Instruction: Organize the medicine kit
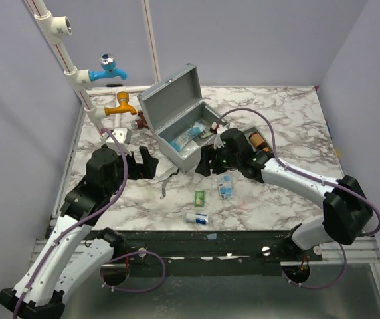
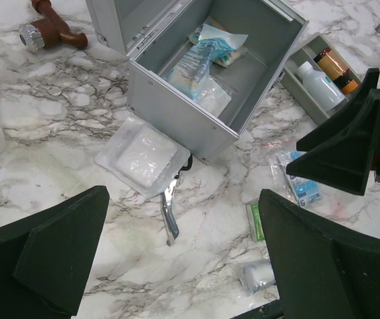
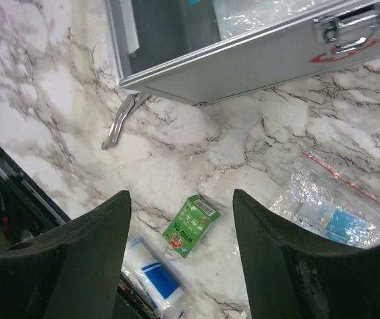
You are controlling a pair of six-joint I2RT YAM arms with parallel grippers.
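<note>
The medicine kit, a grey metal box, stands open at the back middle with its lid tipped back and packets inside; it also shows in the left wrist view and the right wrist view. Its grey tray with small bottles sits to the box's right. My left gripper is open and empty, left of the box front, above scissors and a white gauze packet. My right gripper is open and empty, just in front of the box, above a green box.
In front of the kit lie the green box, a white roll with a blue label and a clear packet. Blue and orange taps on white pipes stand at the back left. A brown tap lies nearby.
</note>
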